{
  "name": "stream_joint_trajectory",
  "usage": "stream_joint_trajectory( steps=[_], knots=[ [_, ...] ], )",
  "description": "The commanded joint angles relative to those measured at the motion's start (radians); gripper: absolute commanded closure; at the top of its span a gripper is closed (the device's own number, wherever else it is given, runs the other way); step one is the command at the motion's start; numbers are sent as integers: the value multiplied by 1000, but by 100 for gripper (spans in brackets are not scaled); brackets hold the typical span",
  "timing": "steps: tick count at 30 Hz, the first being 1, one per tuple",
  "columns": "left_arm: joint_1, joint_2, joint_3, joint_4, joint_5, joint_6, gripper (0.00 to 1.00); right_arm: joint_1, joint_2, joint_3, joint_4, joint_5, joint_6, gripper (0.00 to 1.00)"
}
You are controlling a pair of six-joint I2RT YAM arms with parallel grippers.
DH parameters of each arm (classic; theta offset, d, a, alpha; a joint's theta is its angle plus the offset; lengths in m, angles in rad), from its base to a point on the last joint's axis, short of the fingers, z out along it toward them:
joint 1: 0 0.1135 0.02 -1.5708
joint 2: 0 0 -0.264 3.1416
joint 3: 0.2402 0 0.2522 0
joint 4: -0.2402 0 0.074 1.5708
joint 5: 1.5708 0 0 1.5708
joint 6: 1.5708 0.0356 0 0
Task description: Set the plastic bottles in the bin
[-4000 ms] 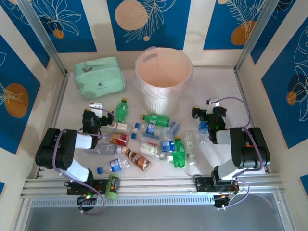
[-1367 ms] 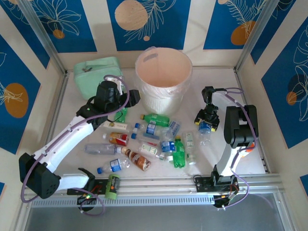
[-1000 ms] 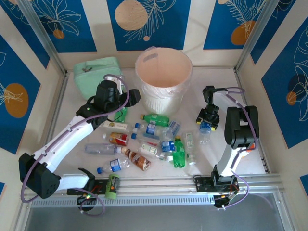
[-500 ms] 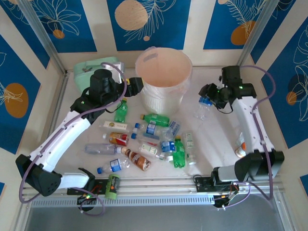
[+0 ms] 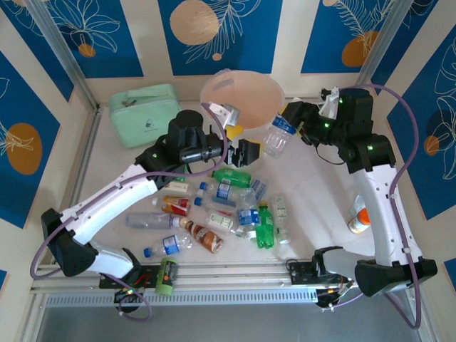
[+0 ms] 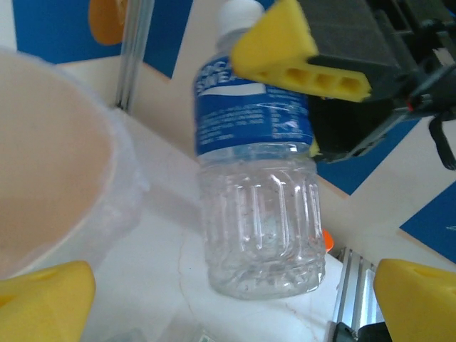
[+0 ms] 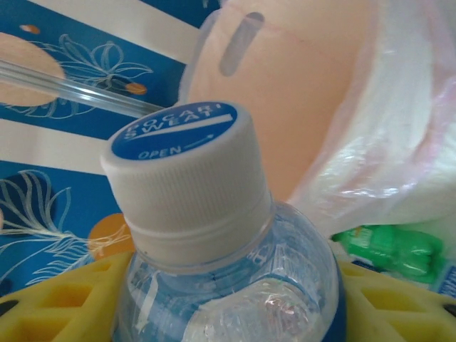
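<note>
Yellow foam pads of the right gripper [image 5: 291, 122] pinch a clear bottle [image 5: 275, 137] with a blue label and a white cap, close under its neck. The bottle hangs in the air just beside the right side of the bin [image 5: 212, 91], not yet over the opening. So the step in hand is, I think, the carrying. The next move calls for bringing the bottle between the left gripper's open fingers to hand it over. The left gripper [image 5: 244, 151] is spread wide and holds nothing; it is moving in at the near side of the bin, close to the carried bottle, and could be touched. The other bottles [image 5: 231, 214] lie in the middle of the tabletop [image 5: 114, 178], one orange-capped bottle [image 5: 356, 219] near its right edge, and a mint-green pouch [image 5: 146, 114] at the far left corner.
</note>
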Motion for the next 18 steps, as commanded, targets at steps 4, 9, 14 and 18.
stream_joint_trajectory(
  steps=[4, 9, 14, 18],
  knots=[
    [-27, 22, 42, 26, 28, 69, 0, 28, -27, -28, 136, -100, 104, 43],
    [-39, 36, 52, 20, 15, 84, 1, 56, -22, -37, 159, -100, 130, 43],
    [-66, 46, 63, 4, -5, 127, 5, 86, -16, -37, 169, -81, 137, 43],
    [-77, 60, 76, -16, -10, 144, 10, 97, -12, -37, 188, -85, 148, 42]
  ],
)
